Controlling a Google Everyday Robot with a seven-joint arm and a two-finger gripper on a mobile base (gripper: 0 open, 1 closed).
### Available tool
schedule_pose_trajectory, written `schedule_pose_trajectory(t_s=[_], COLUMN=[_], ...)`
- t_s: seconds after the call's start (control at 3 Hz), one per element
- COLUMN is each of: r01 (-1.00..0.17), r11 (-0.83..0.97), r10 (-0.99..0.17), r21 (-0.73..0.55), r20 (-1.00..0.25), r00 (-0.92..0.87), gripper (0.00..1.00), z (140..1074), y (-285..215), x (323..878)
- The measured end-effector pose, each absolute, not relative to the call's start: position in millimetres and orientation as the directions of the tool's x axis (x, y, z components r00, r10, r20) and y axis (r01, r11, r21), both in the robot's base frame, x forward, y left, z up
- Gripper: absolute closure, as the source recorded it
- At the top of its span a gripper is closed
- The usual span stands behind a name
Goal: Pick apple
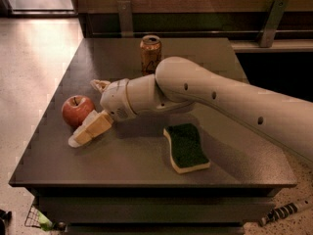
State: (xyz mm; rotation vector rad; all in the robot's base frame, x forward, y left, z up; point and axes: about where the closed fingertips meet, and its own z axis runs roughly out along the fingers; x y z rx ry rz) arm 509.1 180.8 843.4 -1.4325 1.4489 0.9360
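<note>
The red apple (74, 109) with a short dark stem sits on the left side of the dark table (122, 170). My gripper (86, 112) is low over the table just right of the apple and is open. Its near cream finger (90, 129) lies along the apple's front right side. The far finger (99, 85) shows just behind the apple. The apple stands in the mouth of the open fingers, resting on the table. I cannot tell whether either finger touches it.
An orange-brown drink can (150, 54) stands at the back middle of the table, behind my arm. A green and cream sponge (186, 148) lies at the front right. The table's left edge is close to the apple, with pale floor (29, 72) beyond.
</note>
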Motion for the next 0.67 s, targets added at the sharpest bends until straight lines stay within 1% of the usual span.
schedule_pose_trajectory(t_s=[0.33, 0.67], r01=[-0.997, -0.996], r11=[0.032, 0.006], r10=[-0.304, -0.266], r21=[-0.068, -0.089], r20=[-0.951, -0.96], r00=[0.055, 0.085], gripper=[0.15, 0.46], z=[843.5, 850.3], y=[191.9, 201.1], x=[504.3, 500.2])
